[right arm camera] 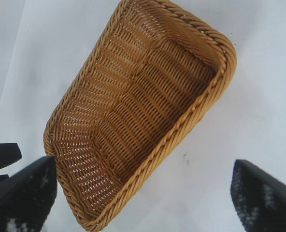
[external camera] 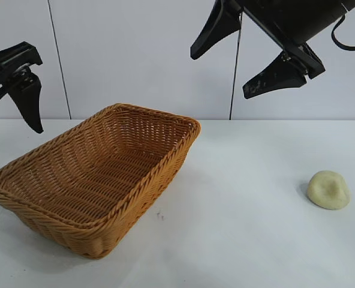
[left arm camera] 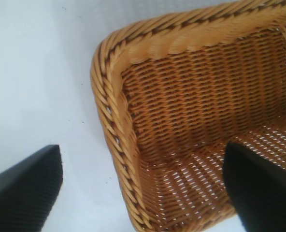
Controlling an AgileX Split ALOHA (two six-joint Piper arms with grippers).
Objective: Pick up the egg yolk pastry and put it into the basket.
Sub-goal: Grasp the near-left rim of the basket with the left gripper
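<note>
On a white table backed by pale wall panels, the egg yolk pastry lies at four o'clock, well apart from the basket at eight o'clock. The left gripper and right gripper hang above, jaws spread wide, holding nothing.

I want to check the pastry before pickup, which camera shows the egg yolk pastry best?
The exterior view: the egg yolk pastry sits whole and unobstructed on the white table, right of the basket. Both wrist views show only the basket and table, not the pastry.
</note>
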